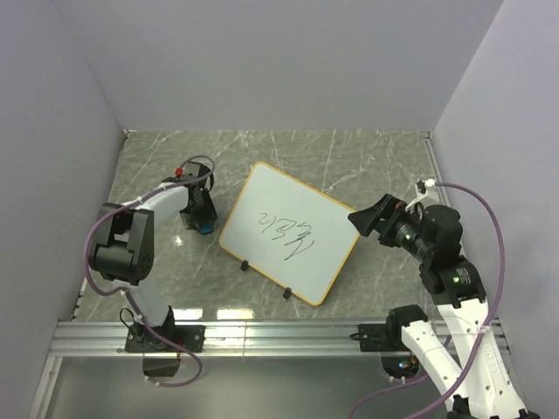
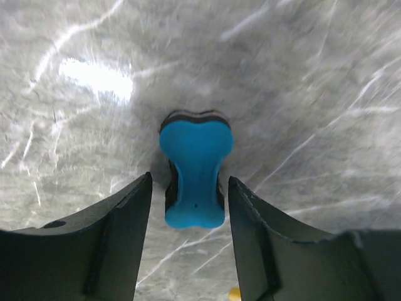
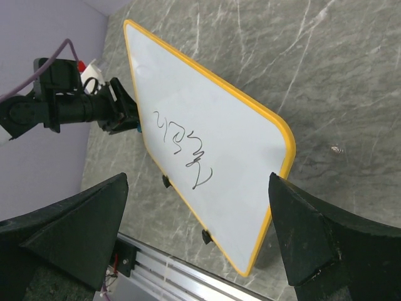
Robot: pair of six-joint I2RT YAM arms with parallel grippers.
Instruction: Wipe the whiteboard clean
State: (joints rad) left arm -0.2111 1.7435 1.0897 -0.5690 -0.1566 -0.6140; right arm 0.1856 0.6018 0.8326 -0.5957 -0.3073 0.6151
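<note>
whiteboard: centre of the top view, flat on the marble table, turned diagonally; two black clips on its lower-left edge.
scribbles: black marks mid-board, not wiped yet.
eraser: blue block on the table, just left of the board in the top view, apart from it; dark felt strip at its far end.
left gripper: half open and closing, jaws straddling the eraser with a gap each side; looks lined up to pinch its narrow waist.
right gripper: spread wide, empty, at the board's right corner; hovering well above it, not touching or bracing the board.
step: eraser pickup, judged; wiping not begun.
risk: board may slide if unbraced.
</note>
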